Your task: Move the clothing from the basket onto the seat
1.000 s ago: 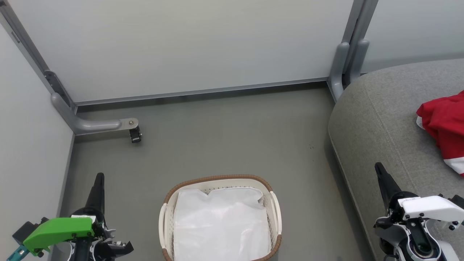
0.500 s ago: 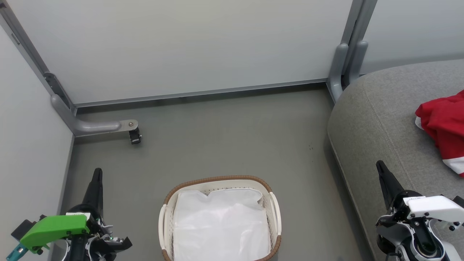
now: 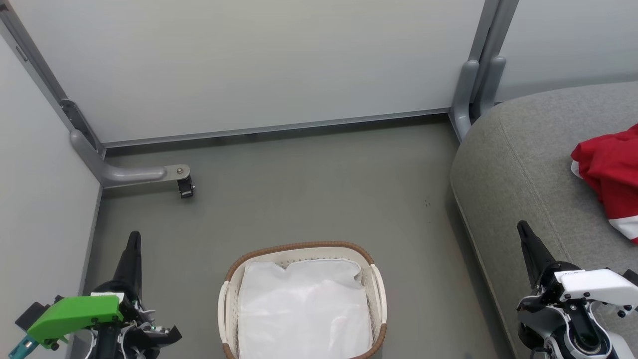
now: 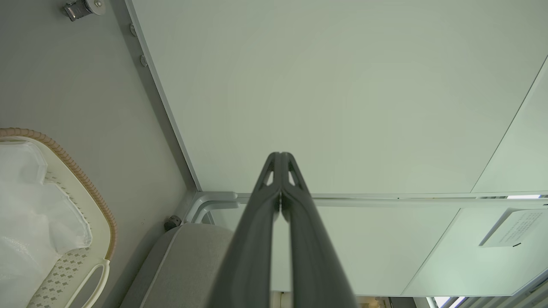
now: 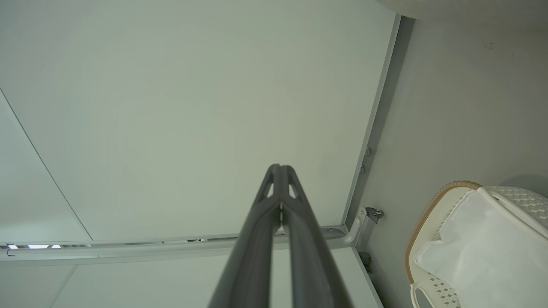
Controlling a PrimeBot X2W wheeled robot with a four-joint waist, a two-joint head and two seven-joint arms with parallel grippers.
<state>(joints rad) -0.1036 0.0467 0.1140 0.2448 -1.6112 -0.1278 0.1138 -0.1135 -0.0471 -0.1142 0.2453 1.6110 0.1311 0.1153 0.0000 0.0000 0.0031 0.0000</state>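
Note:
Red clothing (image 3: 612, 174) with a white trim band lies on the grey seat (image 3: 528, 164) at the right edge of the head view. The white basket (image 3: 299, 248) with its brown braided rim stands on the floor at the bottom centre, holding a creased white plastic sheet (image 3: 304, 309); no red fabric shows in it. My left gripper (image 3: 133, 238) hangs to the left of the basket, shut and empty, its tips meeting in the left wrist view (image 4: 280, 156). My right gripper (image 3: 522, 227) is over the seat near its left edge, shut and empty, tips together (image 5: 279, 167).
Pale partition panels (image 3: 259, 65) close off the back and left. A grey foot with a small black castor (image 3: 185, 186) juts onto the floor at the left. A grey post (image 3: 473, 85) stands by the seat's far corner. Grey floor (image 3: 309, 189) lies between basket and wall.
Over the second, the left gripper has shifted slightly up the head view and the right arm barely moved; in the last half second nothing has moved.

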